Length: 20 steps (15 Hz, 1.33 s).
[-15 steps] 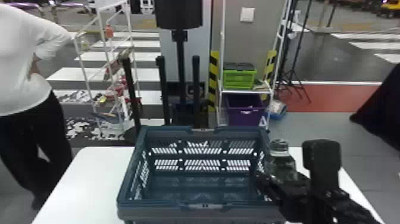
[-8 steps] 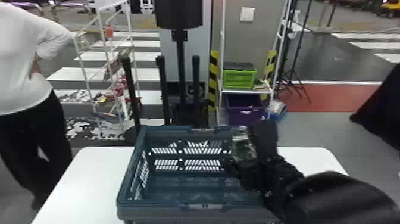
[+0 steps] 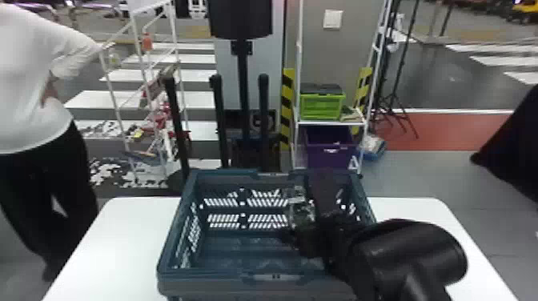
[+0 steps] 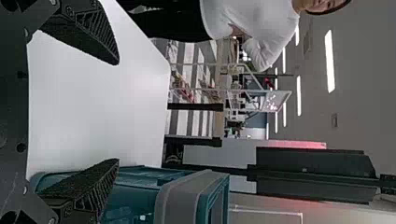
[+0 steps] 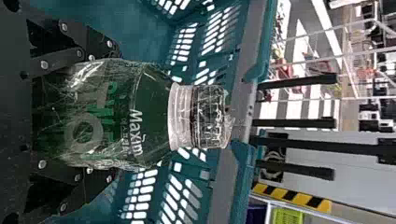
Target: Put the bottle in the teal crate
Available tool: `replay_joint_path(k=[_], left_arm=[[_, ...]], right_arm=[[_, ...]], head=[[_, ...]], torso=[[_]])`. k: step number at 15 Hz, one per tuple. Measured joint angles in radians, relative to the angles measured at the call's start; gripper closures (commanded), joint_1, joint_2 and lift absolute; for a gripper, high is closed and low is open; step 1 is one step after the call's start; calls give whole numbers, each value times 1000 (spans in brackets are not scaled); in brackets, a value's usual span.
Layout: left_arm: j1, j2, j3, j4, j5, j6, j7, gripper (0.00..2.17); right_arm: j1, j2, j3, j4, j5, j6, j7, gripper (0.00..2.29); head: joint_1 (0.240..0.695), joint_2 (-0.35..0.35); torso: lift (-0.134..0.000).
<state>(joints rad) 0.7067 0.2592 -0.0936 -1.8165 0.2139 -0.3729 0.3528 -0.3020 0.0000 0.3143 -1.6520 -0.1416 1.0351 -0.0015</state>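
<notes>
Over the right half of the teal crate (image 3: 256, 276), my right gripper (image 3: 302, 236) is shut on the bottle (image 3: 301, 212), which is tilted with its cap pointing away toward the posts. In the right wrist view the green bottle (image 5: 116, 112) sits between the fingers of my right gripper (image 5: 93, 114), with crate walls behind it; how far down its base reaches is hidden. In the left wrist view my left gripper (image 4: 116, 112) is open with nothing between its fingers, over the table beside the crate (image 4: 187, 196).
The crate stands on a white table (image 3: 120, 236). Beyond it are black upright posts (image 3: 262, 120), a white shelf with a green crate (image 3: 322, 106) and a purple bin (image 3: 328, 148). A person stands at the far left.
My right gripper has carried the bottle leftward from the crate's right edge to over its interior. The crate has not moved.
</notes>
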Motion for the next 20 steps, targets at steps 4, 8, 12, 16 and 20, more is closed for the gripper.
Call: replay_joint_path(k=[4, 8, 12, 16, 20], left_arm=[[2, 0, 0, -13, -1, 1, 1, 144], [2, 0, -1, -14, -2, 1, 2, 144], [0, 0, -2, -15, -2, 7, 3, 144], [0, 0, -3, -24, -2, 15, 4, 144], [10, 0, -2, -46, -6, 19, 7, 144]], right_arm=[[-42, 0, 11, 99, -45, -63, 4, 1588], [-52, 0, 17, 116, -69, -82, 19, -2], [-46, 0, 18, 94, -73, -76, 18, 56], [-15, 0, 12, 10, -70, -60, 7, 53], [40, -12, 3, -175, -61, -18, 3, 49]], head=[[499, 0], [499, 0], [499, 0], [499, 0], [499, 0]], torso=[[0], [0], [0], [0], [0]])
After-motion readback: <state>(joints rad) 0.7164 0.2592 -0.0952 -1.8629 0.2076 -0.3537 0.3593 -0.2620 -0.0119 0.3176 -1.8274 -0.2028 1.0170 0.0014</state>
